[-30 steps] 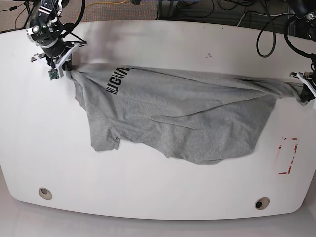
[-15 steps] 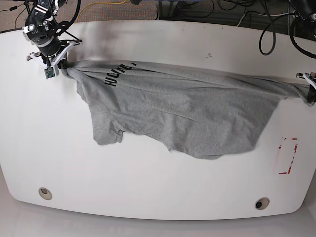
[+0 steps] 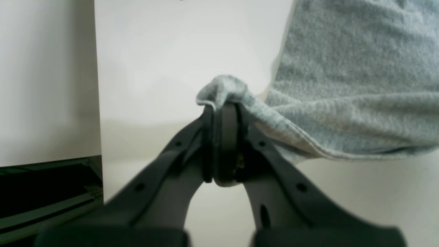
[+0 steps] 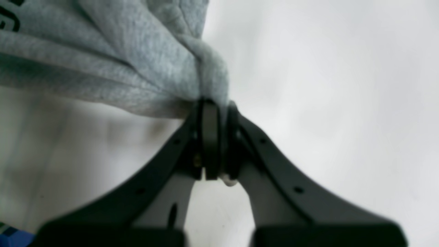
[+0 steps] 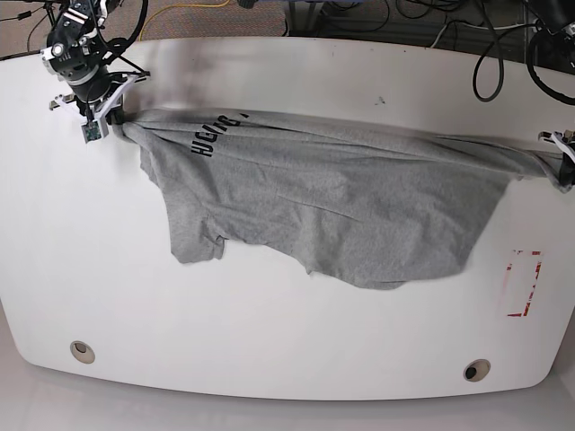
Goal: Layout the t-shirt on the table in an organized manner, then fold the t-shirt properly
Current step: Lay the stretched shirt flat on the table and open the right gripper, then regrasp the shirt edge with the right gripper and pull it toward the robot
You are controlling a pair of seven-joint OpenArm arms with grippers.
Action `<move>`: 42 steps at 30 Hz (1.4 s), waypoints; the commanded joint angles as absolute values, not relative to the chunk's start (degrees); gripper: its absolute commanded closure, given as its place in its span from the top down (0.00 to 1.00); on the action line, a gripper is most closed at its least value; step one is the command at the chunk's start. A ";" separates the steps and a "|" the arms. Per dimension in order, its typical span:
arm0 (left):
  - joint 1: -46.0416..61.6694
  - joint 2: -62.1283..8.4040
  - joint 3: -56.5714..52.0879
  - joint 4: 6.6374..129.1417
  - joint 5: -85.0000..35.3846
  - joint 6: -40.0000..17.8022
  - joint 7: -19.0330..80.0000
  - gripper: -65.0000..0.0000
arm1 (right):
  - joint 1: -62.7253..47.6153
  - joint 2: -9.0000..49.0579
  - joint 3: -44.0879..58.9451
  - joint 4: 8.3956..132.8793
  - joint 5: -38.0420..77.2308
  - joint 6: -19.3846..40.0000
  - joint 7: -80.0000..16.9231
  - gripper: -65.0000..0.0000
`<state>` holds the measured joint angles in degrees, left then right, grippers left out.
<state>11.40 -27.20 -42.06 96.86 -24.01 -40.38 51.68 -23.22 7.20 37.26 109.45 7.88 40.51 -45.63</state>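
The heather-grey t-shirt (image 5: 341,197) is stretched across the white table (image 5: 269,332), with black lettering (image 5: 211,135) near its left end. My right gripper (image 5: 115,128) is at the far left of the base view, shut on a bunched corner of the shirt (image 4: 209,82). My left gripper (image 5: 559,171) is at the far right edge, shut on the other end of the fabric (image 3: 226,89). The top edge of the shirt runs taut between them. The lower part hangs slack and creased toward the front.
Two grey grommet holes (image 5: 82,351) (image 5: 476,370) sit near the front edge. A red-outlined rectangle (image 5: 524,283) is marked at the right. Cables (image 5: 485,63) lie behind the table. A dark table edge (image 3: 48,192) shows in the left wrist view.
Both grippers have hardly moved, keeping their hold on the shirt. The fabric shifted slightly back and the lettering became partly folded out of sight. Little moved in the last half second.
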 commanded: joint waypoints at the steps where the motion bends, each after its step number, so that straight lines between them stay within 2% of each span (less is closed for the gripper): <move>1: 10.15 -28.88 -42.51 97.89 -24.13 -40.00 50.86 0.01 | -23.16 8.13 37.58 110.73 8.04 40.00 -44.97 0.00; 19: 13.76 -28.53 -42.77 97.98 -24.13 -40.00 50.95 0.01 | -25.80 4.88 37.49 110.64 8.13 40.00 -45.05 0.01; 21: 13.93 -28.53 -42.86 97.89 -24.13 -40.00 50.95 0.01 | -25.89 4.18 37.49 110.64 8.04 40.00 -45.05 0.07; 23: 14.02 -28.53 -42.95 97.89 -24.13 -40.00 50.95 0.01 | -26.51 3.82 37.49 110.64 8.04 40.00 -45.05 0.17; 29: 14.37 -28.53 -42.95 97.98 -24.13 -40.00 50.95 0.01 | -27.74 2.15 37.41 112.75 8.04 40.00 -45.05 0.60; 32: 14.37 -28.53 -42.95 97.98 -24.13 -40.00 50.95 0.01 | -28.88 1.45 37.58 115.03 8.31 40.00 -45.05 0.73; 42: 14.37 -28.53 -42.68 98.15 -24.13 -40.00 50.95 0.01 | -24.84 0.31 37.58 116.79 11.74 40.00 -46.29 0.71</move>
